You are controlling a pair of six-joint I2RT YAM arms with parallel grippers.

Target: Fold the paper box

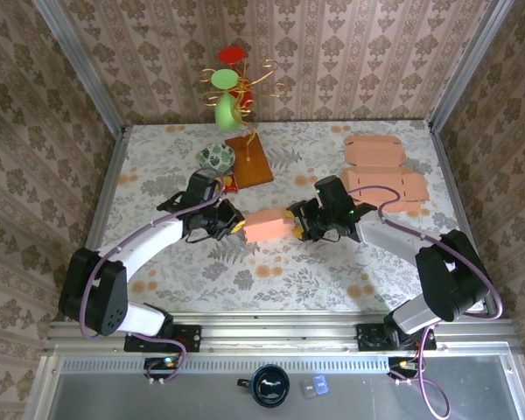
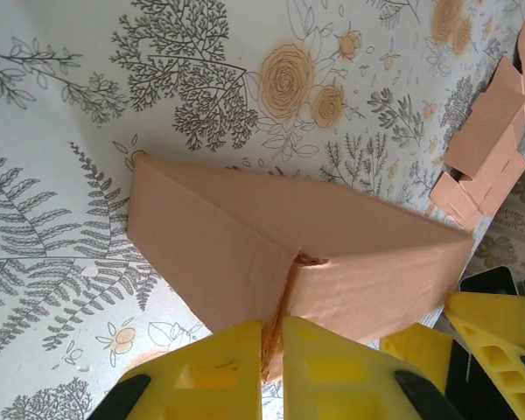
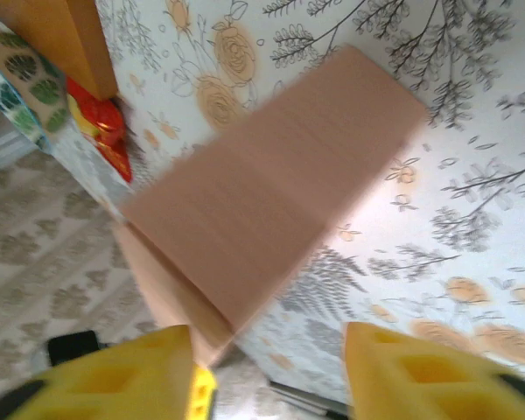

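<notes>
The pink paper box [image 1: 265, 225] is folded into a closed oblong and sits in the middle of the table between my two grippers. My left gripper [image 1: 237, 226] is at its left end. In the left wrist view the yellow fingers [image 2: 219, 372] are shut on a thin flap edge of the paper box [image 2: 245, 236]. My right gripper [image 1: 294, 222] is at the box's right end. In the right wrist view its jaws stand wide apart, open [image 3: 271, 372], with the box [image 3: 271, 184] just ahead and its near corner beside the left finger [image 3: 131, 372].
Flat pink box blanks [image 1: 381, 166] lie at the back right and also show in the left wrist view [image 2: 490, 140]. A wooden base with a wire ornament stand [image 1: 249, 157], a patterned bowl [image 1: 217, 157] and a red item [image 3: 101, 122] sit behind the box. Patterned walls enclose the table.
</notes>
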